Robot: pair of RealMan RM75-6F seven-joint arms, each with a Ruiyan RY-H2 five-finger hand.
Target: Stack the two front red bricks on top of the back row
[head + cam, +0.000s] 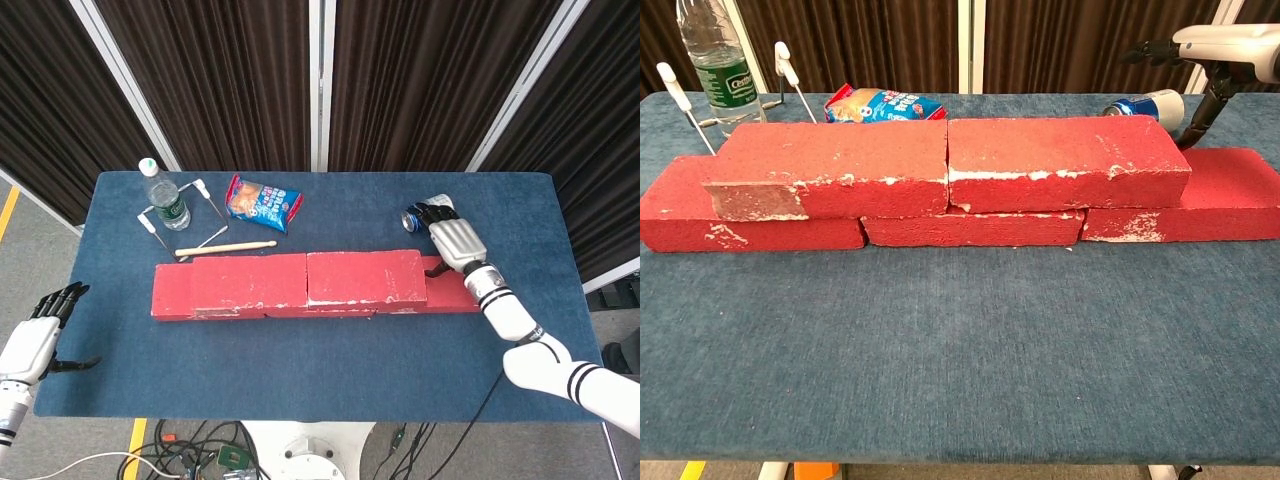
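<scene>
Three red bricks form the bottom row: left [680,215], middle [970,229] and right [1230,195]. Two more red bricks lie on top of them, the left one [830,165] [250,280] and the right one [1065,160] [365,277], end to end and almost touching. My right hand [455,240] [1225,42] hovers flat over the right bottom brick, its fingers stretched out. Its dark thumb [1200,115] points down at the right end of the upper right brick. It holds nothing. My left hand [35,335] hangs off the table's left edge with its fingers spread and nothing in it.
Behind the bricks stand a water bottle [165,200], a white-tipped wire rack [205,215], a wooden stick [225,248] and a snack bag [263,203]. A blue can [414,219] lies under my right hand's fingers. The blue table [320,370] shows bare cloth in front of the bricks.
</scene>
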